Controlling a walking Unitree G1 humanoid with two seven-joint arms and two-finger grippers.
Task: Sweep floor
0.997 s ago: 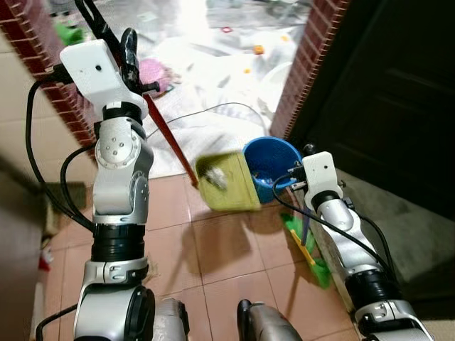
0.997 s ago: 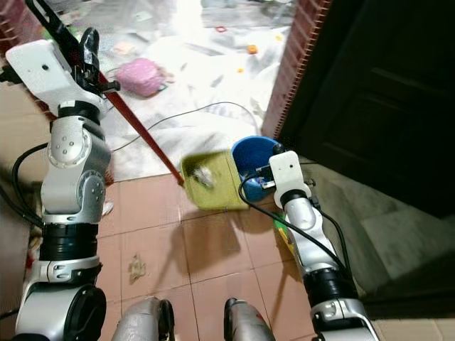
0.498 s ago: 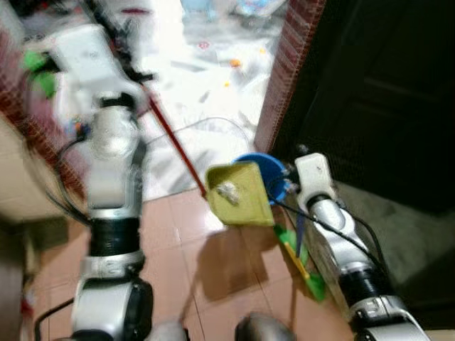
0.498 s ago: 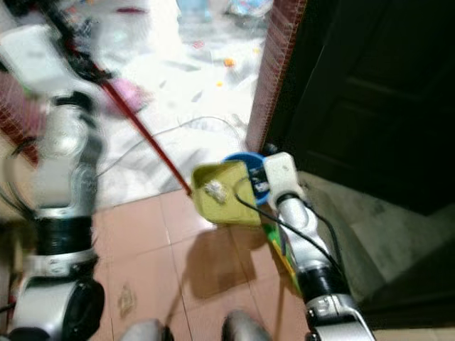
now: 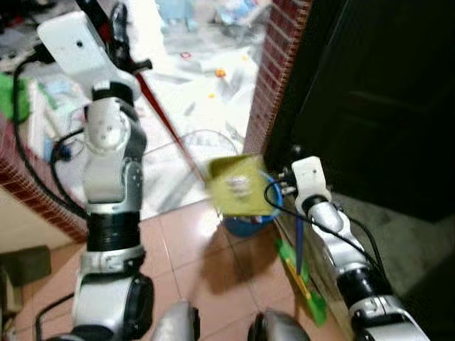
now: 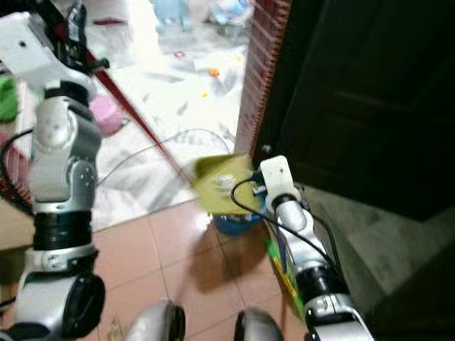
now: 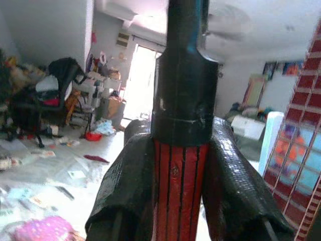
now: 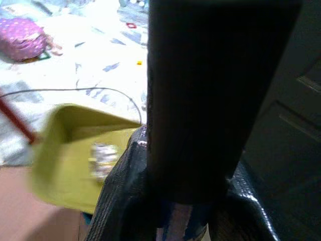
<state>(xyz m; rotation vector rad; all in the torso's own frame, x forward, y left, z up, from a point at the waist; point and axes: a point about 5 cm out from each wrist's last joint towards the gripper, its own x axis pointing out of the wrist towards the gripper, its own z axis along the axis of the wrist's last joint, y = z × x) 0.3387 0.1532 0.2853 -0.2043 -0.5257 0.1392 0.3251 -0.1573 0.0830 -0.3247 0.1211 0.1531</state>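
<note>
Left fingers (image 7: 125, 196) pinching red dustpan handle (image 7: 179, 191); right fingers (image 8: 125, 201) clamping dark broom handle (image 8: 205, 95).

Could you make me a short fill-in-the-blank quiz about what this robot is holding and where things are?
1. The left hand is shut on a long handle coloured ____.
2. At the handle's lower end is a yellow-green ____ carrying a small pale clump of litter.
3. Under it, on the tiled floor, stands a ____ bucket.
4. The wall beside the dark door is built of ____.

Missing words: red; dustpan; blue; brick
</note>
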